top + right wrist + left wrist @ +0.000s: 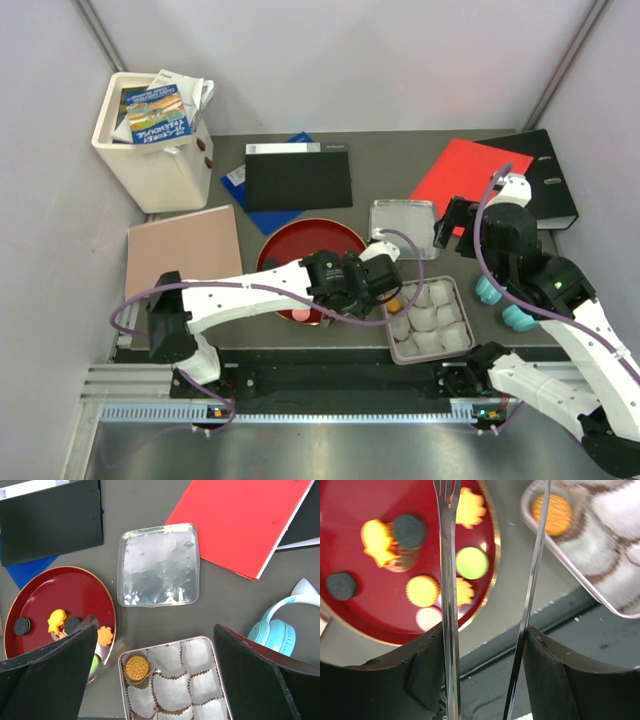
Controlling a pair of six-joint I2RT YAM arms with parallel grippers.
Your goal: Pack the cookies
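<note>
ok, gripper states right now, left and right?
Left gripper: fingers partly open around metal tongs, tong tips apart with nothing between them.
Right gripper: open, holding nothing.

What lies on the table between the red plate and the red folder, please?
A shiny, empty square tray lies flat there, between the red plate and the red folder; the right wrist view shows it plainly, the top view too.
</note>
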